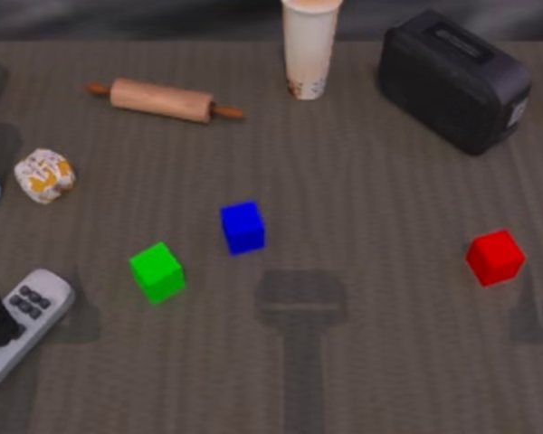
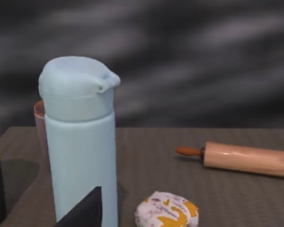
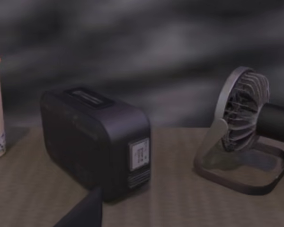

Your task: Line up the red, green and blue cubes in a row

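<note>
Top view table: we see it spread with clutter along the far edge and the three cubes on the near half
Dark case: biggest object, far right, well apart from every cube
Rolling pin: far left, lying flat
Paper cup: upright at the far middle
Remote: near left edge, partly under a dark arm part
Wrapped bun: left side, beside a pale bottle
Fan: shows only in our right wrist view, beside the dark case
Blue cube: near the middle of the table
Green cube: just left of the blue one and a little nearer, close but apart
Red cube: far off to the right, well apart from the other two
Grippers: only a dark finger tip shows in each wrist view, so we cannot tell their opening; neither is near a cube or holds anything we can see
Progress: we judge nothing is lined up; the red cube has the longest way to go, and green and blue need squaring into one row
</note>
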Available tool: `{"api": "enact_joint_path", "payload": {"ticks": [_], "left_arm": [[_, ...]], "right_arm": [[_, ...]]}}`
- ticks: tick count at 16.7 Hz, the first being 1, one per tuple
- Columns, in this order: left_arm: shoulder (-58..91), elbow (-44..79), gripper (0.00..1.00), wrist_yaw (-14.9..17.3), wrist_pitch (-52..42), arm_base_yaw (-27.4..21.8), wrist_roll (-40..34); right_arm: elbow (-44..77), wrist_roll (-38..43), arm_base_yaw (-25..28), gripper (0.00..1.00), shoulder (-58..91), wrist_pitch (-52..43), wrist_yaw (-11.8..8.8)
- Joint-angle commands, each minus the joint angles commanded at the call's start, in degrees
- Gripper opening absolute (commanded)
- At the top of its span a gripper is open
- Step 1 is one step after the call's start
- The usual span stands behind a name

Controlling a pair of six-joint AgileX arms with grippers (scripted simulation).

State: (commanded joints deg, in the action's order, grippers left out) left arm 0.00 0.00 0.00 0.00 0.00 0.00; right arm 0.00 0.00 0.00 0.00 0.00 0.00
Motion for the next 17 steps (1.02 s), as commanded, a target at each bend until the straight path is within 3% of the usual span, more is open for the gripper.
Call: {"api": "enact_joint_path", "payload": {"ticks": [4, 8, 17], "left_arm": [[0.0, 0.0, 1.0, 0.0, 0.0, 0.0, 0.0], [0.0, 0.0, 1.0, 0.0, 0.0, 0.0, 0.0], [0.0, 0.0, 1.0, 0.0, 0.0, 0.0, 0.0]], "right_arm": [[1.72, -0.1, 0.34, 1.0, 1.74, -1.21, -0.06], [11.56, -0.6, 1.91, 1.0, 12.58, -7.95, -0.1], [47.33, -2.71, 7.5, 1.0, 64.91, -34.65, 0.16]]}}
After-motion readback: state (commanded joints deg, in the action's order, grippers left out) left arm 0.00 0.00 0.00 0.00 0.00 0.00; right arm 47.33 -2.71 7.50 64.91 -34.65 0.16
